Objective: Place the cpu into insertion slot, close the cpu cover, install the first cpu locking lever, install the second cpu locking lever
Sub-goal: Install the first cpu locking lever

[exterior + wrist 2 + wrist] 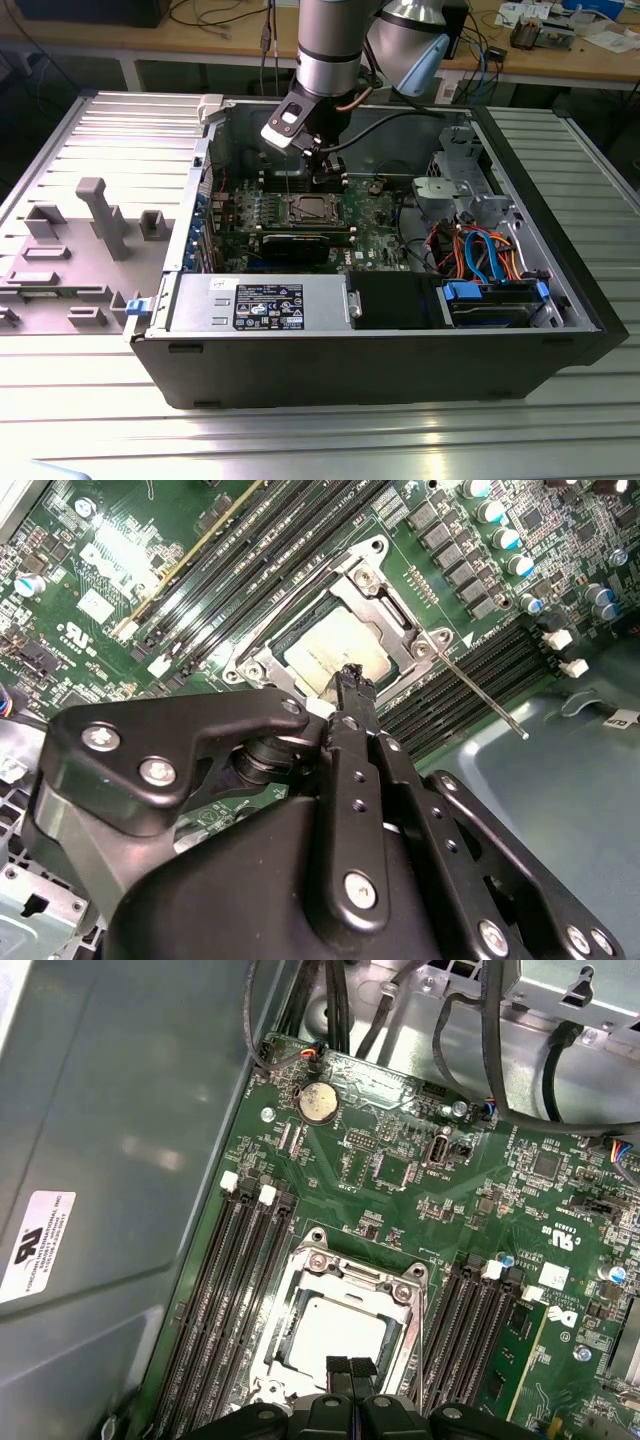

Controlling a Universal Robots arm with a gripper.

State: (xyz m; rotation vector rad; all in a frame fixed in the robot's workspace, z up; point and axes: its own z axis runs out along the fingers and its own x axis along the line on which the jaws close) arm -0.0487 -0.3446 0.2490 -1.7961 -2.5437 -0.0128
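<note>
Nearest our lens, the black gripper [352,1370] hangs just above the board, its fingertips [340,1368] pressed together with nothing between them. Directly below we see the cpu [335,1332], a small square chip with a dull silver-grey top, lying flat in the insertion slot [272,1355]. The cpu cover [350,1284], a thin silvery frame, lies down around it. In the second wrist view a thin metal locking lever [485,698] slants away from the socket corner across the memory slots [470,680]. Green motherboard [400,1110] spreads beyond, inside the open computer case [400,370].
</note>
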